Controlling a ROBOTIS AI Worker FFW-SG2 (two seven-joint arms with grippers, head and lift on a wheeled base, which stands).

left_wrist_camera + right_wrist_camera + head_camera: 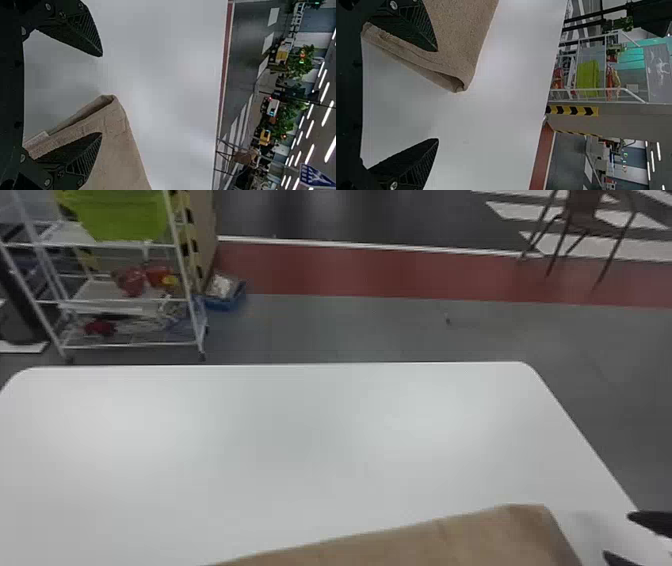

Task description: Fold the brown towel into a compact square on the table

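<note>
Wide open and let go with the black left gripper (102, 94), out of the head view, near the brown cloth towel (430, 542). Same with the black right gripper (616, 535), lower right edge. Upper left, on a white metal rack (95, 292), with a green bin (125, 220); then into a blue box (220, 305), with pale stuff. Below, across a white table (280, 435).

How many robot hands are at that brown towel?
2. The left gripper is open at one folded corner of the towel; the right gripper is open at another, toward the right side of the table.
</note>
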